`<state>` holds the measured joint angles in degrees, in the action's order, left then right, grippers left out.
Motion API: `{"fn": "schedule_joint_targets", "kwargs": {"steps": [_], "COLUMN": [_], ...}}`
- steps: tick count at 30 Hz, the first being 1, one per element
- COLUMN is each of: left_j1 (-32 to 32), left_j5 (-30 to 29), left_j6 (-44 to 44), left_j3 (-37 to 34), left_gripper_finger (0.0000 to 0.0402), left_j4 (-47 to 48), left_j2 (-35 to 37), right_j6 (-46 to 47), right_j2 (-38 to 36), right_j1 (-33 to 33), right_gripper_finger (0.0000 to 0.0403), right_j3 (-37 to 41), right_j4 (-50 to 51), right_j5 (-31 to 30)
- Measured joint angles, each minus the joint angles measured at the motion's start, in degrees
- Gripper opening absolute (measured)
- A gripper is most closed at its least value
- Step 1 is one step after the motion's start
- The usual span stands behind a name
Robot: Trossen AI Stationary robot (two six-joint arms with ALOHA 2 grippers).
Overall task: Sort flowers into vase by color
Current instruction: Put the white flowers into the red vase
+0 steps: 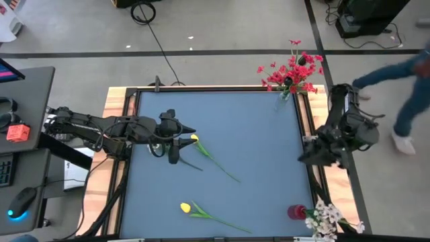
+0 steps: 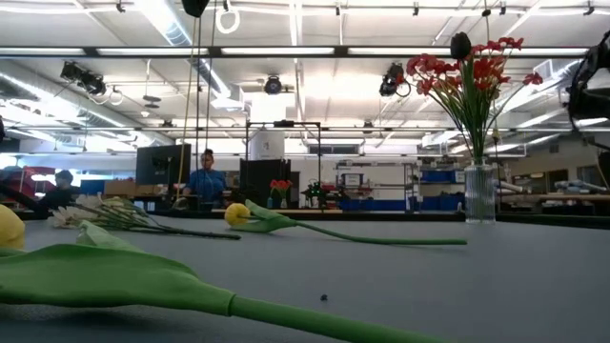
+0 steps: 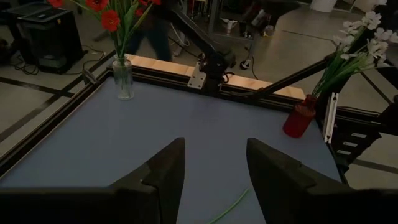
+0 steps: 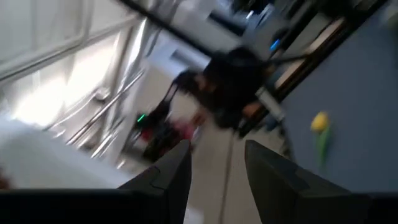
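Grey floor [image 1: 222,27] with cables, ceiling strip lights [image 2: 286,50], perhaps shelving [image 2: 381,186] behind.

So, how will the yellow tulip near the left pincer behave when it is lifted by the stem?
The yellow tulip probably droops: its stem is long and thin. It looks light. The head may swing.

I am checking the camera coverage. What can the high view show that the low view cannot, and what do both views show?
Only the high view shows the left gripper, open, over the yellow tulip in the middle of the table, the right gripper at the table's right edge, and the red vase with white flowers.

Only the low view shows the room behind, with a person at a desk.

Both show the glass vase with red flowers, two yellow tulips lying on the table, the second at its near edge.
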<state>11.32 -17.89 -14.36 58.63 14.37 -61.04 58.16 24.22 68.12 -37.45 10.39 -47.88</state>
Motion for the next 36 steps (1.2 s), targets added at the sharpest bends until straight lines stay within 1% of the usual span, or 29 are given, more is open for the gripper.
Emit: {"fn": "schedule_joint_targets", "kwargs": {"steps": [2,4,7,12,16,21,24,30,33,36], "left_j1": [-0.01,0.01,0.01,0.01,0.01,0.0,0.01,0.0,0.01,0.01], "left_j5": [0.0,0.0,0.0,0.0,0.0,0.0,0.0,0.01,0.0,0.0], "left_j6": [-0.01,-0.01,0.01,0.01,0.01,0.01,0.04,0.02,0.08,-0.45], "left_j3": [0.0,0.0,0.0,0.0,0.0,0.01,0.0,0.0,0.0,0.0], "left_gripper_finger": [0.0176,0.0176,0.0176,0.0176,0.0176,0.0176,0.0176,0.0176,0.0176,0.0176], "left_j4": [0.01,0.02,0.0,0.01,0.02,0.01,0.02,0.0,0.0,-0.44], "left_j2": [0.0,0.0,0.0,0.0,0.0,0.0,0.0,0.0,0.0,0.0], "right_j6": [-1.01,-1.31,-1.37,-3.0,-4.36,-5.38,-5.29,-1.36,-0.57,-3.06], "right_j2": [0.86,2.47,6.2,15.15,21.67,27.96,31.45,38.93,42.26,46.22], "right_j1": [-3.86,-8.43,-16.19,-29.18,-37.85,-46.71,-50.78,-56.43,-57.3,-57.47], "right_gripper_finger": [0.0158,0.0158,0.0158,0.0158,0.0158,0.0158,0.0158,0.0158,0.0158,0.0158], "right_j3": [0.0,0.0,0.0,0.0,0.02,0.02,0.02,-0.01,-2.34,-6.51], "right_j4": [0.04,-0.35,-2.72,-8.87,-13.92,-19.14,-24.24,-41.87,-42.46,-40.2], "right_j5": [0.33,2.57,8.53,20.35,25.73,31.45,34.55,39.05,39.41,39.62]}}
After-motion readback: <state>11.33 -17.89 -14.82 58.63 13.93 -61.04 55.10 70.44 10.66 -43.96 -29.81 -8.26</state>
